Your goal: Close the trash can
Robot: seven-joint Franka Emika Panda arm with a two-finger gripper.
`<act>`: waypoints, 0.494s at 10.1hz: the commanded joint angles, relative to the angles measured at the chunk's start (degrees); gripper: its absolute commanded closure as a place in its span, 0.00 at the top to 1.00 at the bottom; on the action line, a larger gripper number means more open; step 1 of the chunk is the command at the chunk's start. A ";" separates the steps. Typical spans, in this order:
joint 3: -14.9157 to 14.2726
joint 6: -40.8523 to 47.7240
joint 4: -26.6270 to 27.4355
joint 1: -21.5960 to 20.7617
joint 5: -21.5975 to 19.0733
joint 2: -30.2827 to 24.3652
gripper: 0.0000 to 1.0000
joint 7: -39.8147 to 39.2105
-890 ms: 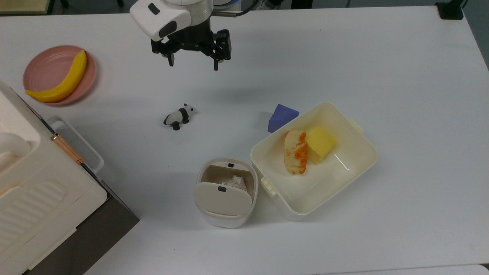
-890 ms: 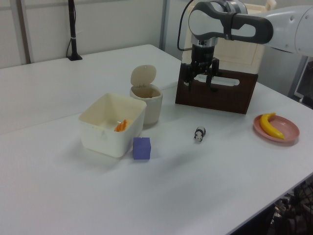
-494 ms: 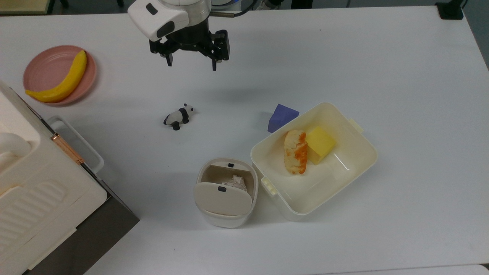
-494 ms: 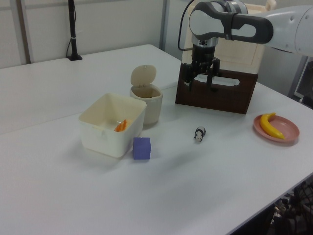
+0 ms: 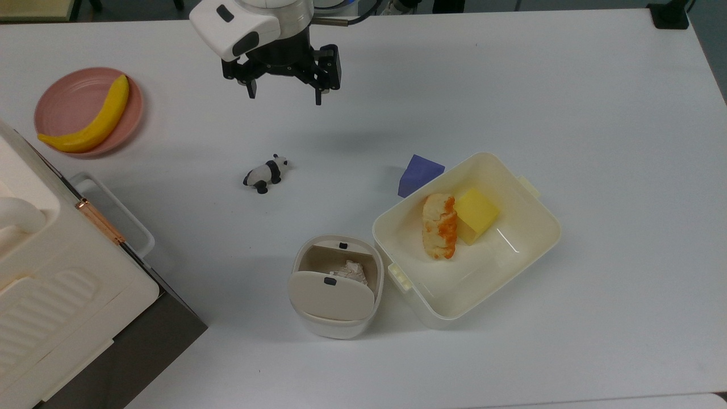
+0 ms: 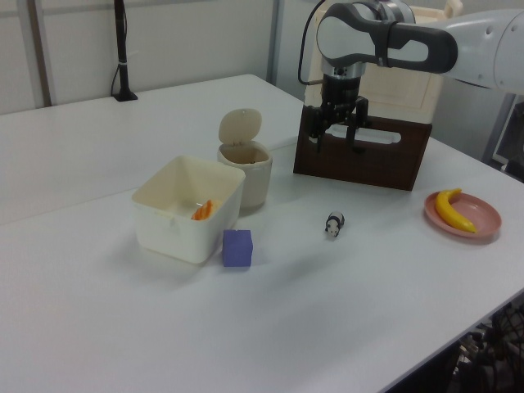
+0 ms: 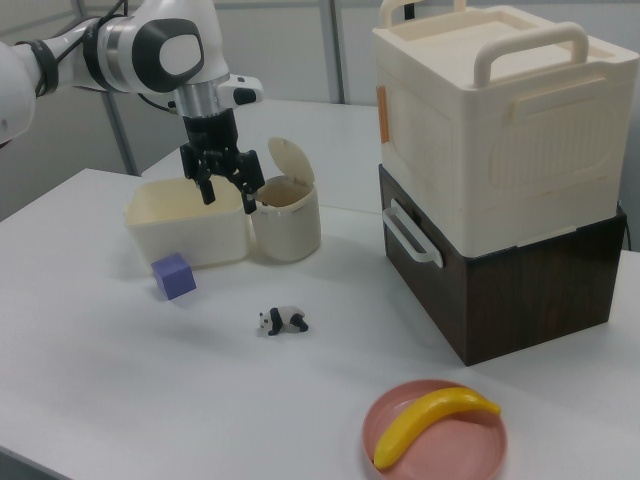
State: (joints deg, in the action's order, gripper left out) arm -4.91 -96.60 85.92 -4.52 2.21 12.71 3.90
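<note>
While the trash can [image 5: 336,287] stands on the white table [image 5: 568,102] with its hinged lid [image 5: 331,295] raised, the gripper [image 5: 284,96] hangs in the air well apart from it, near the top view's upper edge, its two fingers spread wide and holding nothing. The can sits just beside the cream tub [image 5: 531,238], on the top view's left of it; whether the two touch cannot be told. Inside the can a pale crumpled wad [image 5: 353,270] shows against the brownish lining, partly covered by the lid. In the right view the gripper [image 7: 226,191] overlaps the tub [image 7: 160,228] and hides part of the can [image 7: 288,225]. The tub holds a yellow block [image 5: 476,215] and an orange-and-white piece [image 5: 439,225]. A purple cube [image 5: 418,174] lies partly behind the tub's rim. A toy panda [image 5: 265,174] lies between gripper and can. The large ribbed appliance [image 5: 51,295] is cut off at the top view's left edge, and a banana [image 5: 91,118] rests on a pink plate [image 5: 57,99].
</note>
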 commanded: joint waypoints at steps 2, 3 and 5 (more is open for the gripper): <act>-0.28 -2.17 0.83 -0.67 0.77 -0.15 1.00 0.76; -0.28 -2.71 0.83 -0.58 0.77 0.03 1.00 0.76; 0.07 -5.24 0.83 -0.93 -0.02 0.03 1.00 1.11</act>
State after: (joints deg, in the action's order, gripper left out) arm -4.88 -98.29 85.92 -4.67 2.21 13.22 3.90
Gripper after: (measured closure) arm 0.000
